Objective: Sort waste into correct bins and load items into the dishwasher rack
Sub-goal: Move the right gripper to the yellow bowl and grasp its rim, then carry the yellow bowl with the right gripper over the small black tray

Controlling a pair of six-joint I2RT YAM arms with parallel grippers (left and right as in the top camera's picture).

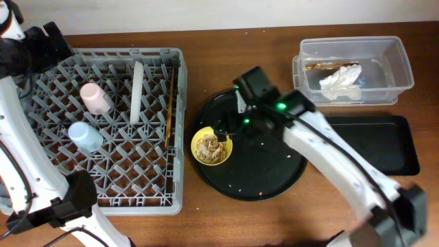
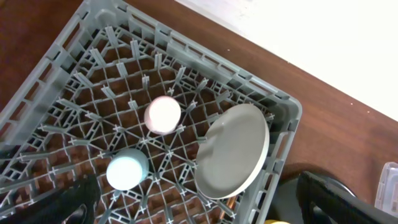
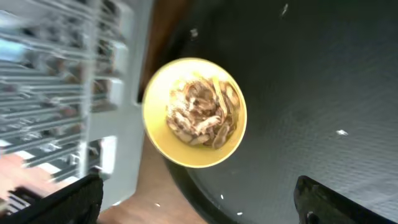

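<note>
The grey dishwasher rack (image 1: 41, 185) at left holds the pink cup (image 1: 95, 97), the light-blue cup (image 1: 85, 136), the pale plate (image 1: 137, 92) standing on edge and the chopsticks (image 1: 168, 103) along its right wall. The yellow bowl (image 1: 211, 146) with the beige scraps (image 1: 210, 145) sits on the round black tray's left edge. My right gripper (image 1: 236, 118) is open and empty just above and to the right of the bowl (image 3: 194, 112). My left gripper (image 2: 199, 205) is open and empty above the rack (image 2: 74, 50), over the cups and plate (image 2: 232, 151).
The round black tray (image 1: 267, 171) lies at centre. The clear tub (image 1: 398, 65) at back right holds crumpled white tissue (image 1: 341, 81). The shallow black rectangular tray (image 1: 374, 144) lies in front of it. Crumbs dot the round tray (image 3: 323, 74).
</note>
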